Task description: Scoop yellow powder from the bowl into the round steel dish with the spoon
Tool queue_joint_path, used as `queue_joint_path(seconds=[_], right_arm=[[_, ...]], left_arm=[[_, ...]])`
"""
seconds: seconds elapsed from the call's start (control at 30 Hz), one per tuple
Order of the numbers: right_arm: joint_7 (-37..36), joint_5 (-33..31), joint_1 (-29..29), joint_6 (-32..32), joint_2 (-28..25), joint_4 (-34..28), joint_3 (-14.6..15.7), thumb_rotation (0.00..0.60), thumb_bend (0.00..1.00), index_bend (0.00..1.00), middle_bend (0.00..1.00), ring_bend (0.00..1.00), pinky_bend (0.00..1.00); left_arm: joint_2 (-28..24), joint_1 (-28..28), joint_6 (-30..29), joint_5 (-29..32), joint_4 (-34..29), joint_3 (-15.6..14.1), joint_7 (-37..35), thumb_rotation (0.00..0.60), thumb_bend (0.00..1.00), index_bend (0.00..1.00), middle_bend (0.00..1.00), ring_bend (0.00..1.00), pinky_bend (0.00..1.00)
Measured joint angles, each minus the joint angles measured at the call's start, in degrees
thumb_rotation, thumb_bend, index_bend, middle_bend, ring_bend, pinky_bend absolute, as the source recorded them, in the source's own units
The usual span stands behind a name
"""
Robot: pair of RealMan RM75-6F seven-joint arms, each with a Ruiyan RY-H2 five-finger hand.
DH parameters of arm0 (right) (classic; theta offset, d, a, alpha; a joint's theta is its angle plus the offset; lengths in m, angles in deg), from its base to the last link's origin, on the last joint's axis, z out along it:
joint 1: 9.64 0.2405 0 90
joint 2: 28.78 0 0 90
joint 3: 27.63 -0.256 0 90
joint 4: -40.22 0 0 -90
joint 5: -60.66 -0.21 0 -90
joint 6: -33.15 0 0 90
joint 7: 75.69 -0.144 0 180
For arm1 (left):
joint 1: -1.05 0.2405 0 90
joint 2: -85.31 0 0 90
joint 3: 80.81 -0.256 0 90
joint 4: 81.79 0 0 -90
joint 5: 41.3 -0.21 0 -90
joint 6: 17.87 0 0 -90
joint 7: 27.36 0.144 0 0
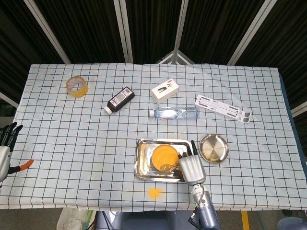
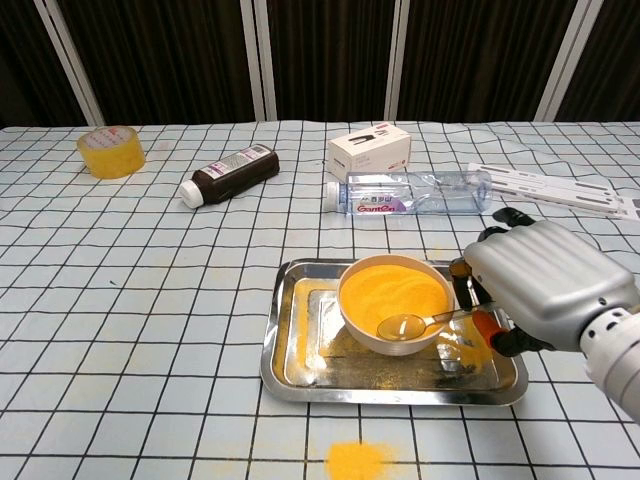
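The spoon is held by the right hand at the lower right of the chest view, fingers curled around the handle. The spoon's bowl is seen low at the near edge of the yellow powder, tilted and empty. The powder fills a white bowl, which stands in a rectangular steel tray at lower centre. Yellow dust is scattered over the tray floor.

In the head view the round steel dish lies on the cloth just right of the tray, with the right hand's fingers between bowl and dish. A spilled patch of powder lies on the cloth below the tray.

The left hand is seen at the far left edge of the head view, fingers spread apart, holding nothing, well apart from the tray.

Further up the frame: a clear water bottle lying on its side, a white box, a dark bottle on its side, a yellow tape roll at upper left, a flat white strip at right.

The table is covered with a white cloth gridded in black. Dark panels with pale frames are seen behind.
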Motion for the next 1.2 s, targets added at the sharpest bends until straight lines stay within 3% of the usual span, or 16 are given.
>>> queue_joint_path(seconds=[0.63,1.2], right_arm=[[-0.36,0.76,0.02,-0.48,-0.20,-0.03,-0.88,0.600,0.55,0.65,0.59,0.28,0.00],[4.45,4.50,1.70,-0.63,-1.65,-0.34,-0.73,0.600,0.55,0.66,0.60,0.28,0.00]], left_arm=[[-0.02,-0.02,0.08,0.07,-0.10,0.01,-0.05,0.600,0.00,0.00,0.00,0.00,0.00],[0.01,-0.01,0.03,0.00,-0.05,-0.01,-0.16,0.600,0.00,0.00,0.00,0.00,0.00]])
